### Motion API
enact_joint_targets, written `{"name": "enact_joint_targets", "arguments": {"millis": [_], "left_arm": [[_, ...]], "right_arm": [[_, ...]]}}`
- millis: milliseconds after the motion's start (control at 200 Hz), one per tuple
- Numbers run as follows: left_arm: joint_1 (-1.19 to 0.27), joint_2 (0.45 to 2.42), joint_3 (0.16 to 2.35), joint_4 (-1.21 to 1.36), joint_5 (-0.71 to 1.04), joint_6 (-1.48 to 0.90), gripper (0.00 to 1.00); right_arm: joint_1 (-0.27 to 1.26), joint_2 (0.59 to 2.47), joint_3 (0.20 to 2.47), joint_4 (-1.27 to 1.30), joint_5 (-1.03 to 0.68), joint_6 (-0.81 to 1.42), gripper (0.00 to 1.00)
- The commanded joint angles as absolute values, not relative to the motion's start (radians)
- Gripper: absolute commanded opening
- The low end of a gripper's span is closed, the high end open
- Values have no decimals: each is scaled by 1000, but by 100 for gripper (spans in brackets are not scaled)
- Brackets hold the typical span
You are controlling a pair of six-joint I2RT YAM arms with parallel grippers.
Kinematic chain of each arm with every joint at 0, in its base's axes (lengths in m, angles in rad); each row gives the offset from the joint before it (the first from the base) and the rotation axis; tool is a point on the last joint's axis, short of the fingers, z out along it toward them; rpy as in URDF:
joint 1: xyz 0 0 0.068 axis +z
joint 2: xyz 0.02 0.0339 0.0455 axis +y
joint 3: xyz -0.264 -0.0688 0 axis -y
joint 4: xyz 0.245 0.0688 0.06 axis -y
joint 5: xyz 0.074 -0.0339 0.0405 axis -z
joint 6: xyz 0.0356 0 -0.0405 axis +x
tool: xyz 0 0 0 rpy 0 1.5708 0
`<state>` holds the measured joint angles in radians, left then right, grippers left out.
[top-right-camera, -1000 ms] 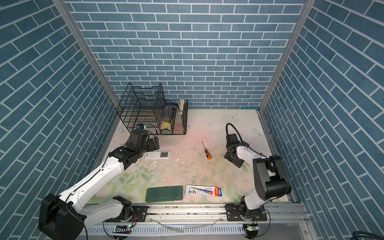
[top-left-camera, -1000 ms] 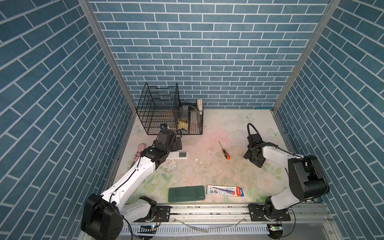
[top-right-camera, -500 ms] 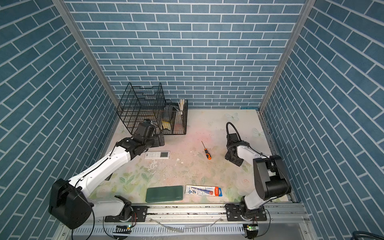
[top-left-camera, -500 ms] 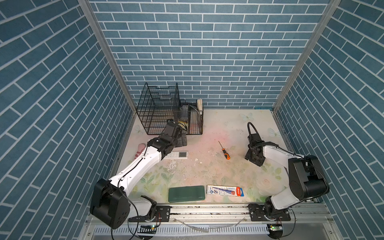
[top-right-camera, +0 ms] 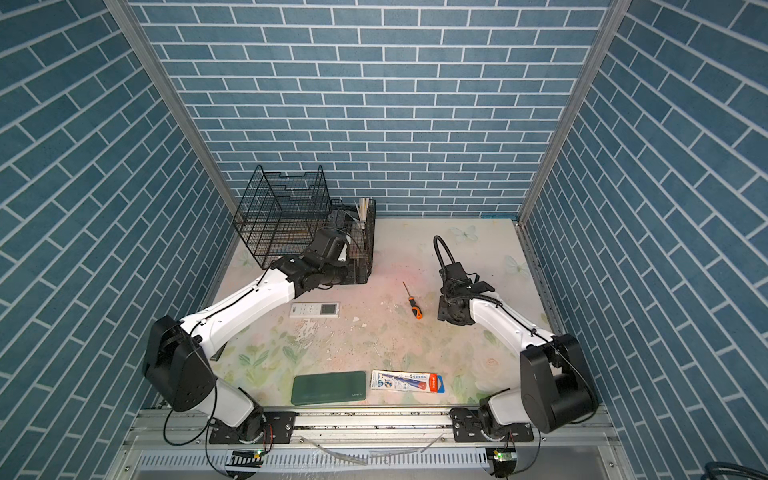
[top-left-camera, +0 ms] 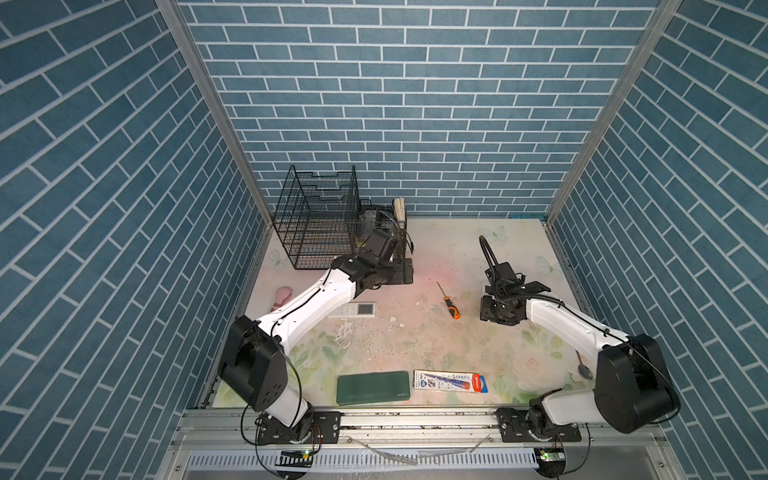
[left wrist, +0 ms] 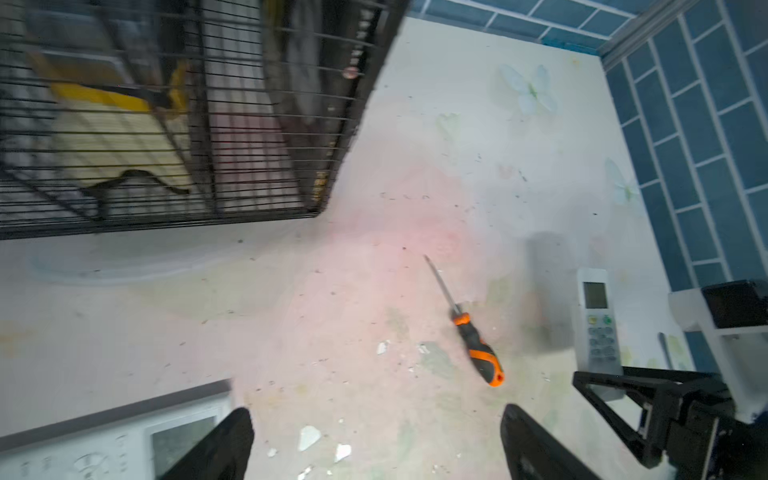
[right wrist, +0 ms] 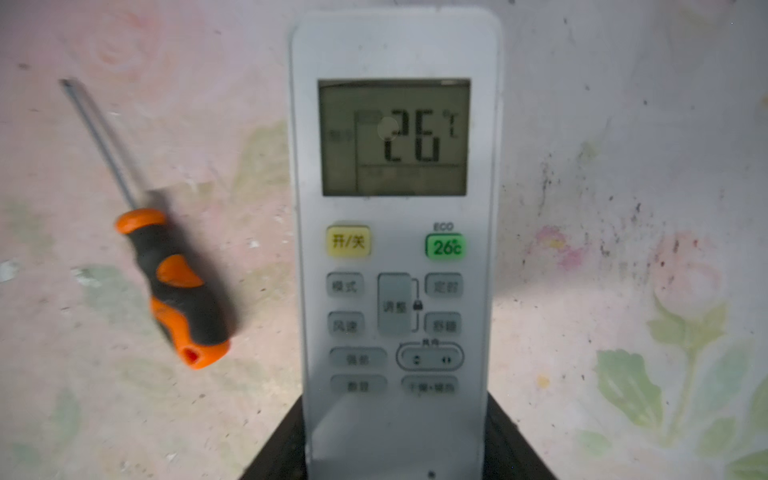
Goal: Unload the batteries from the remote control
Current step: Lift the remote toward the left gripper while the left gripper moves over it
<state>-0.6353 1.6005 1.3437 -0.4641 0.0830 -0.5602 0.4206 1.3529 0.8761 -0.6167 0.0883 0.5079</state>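
Both top views evenly lit, sharp — wrist views dimmer, wire cage [left wrist: 187, 124] smeared, remote control [right wrist: 395, 249] slightly soft

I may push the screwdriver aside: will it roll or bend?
The screwdriver lies flat and its handle looks rounded, so it may roll a little. Its thin metal shaft looks stiff and unlikely to bend. The handle's contoured grip would probably resist slipping.

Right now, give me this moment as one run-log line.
left pincer: open, empty, beside wire basket | right pincer: shut on remote control, face up, display on | batteries: none visible | screwdriver: untouched
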Motion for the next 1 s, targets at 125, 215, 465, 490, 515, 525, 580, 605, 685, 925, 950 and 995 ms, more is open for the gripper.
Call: {"name": "enact_joint_targets", "arguments": {"millis": [125,215,465,490,515,525,580,605,685,925,950,995], "left_arm": [[-679,1709,1398,-271,230,-655,86],[-694,1736,1399,-183,264,-679,83],[-721,1797,1384,38,344,-746,77],[-722,1801,1379,59,352,-756,76],[-724,1805,1374,79,361,-765,76],[-724,1807,1372,86,363,-768,76],[-727,1815,1363,124,374,-785,76],[-729,1819,1359,144,378,-792,76],[-730,1835,1352,191,402,-816,75],[-732,1885,1342,298,455,-882,67],[-733,1889,1344,303,457,-883,67],[-735,1894,1350,305,461,-884,65]], "right_arm": [[478,1232,945,-621,12,401,4],[489,1210,960,-613,-20,398,4],[514,1182,992,-585,-82,399,3],[514,1179,993,-580,-82,401,3],[515,1175,995,-578,-81,403,3],[515,1175,997,-577,-81,403,3],[517,1170,1003,-571,-118,405,3],[517,1169,1005,-567,-125,406,2],[521,1166,1008,-553,-142,412,2],[527,1160,1009,-505,-180,429,1],[527,1160,1008,-502,-182,430,1],[529,1159,1006,-495,-188,433,1]]}}
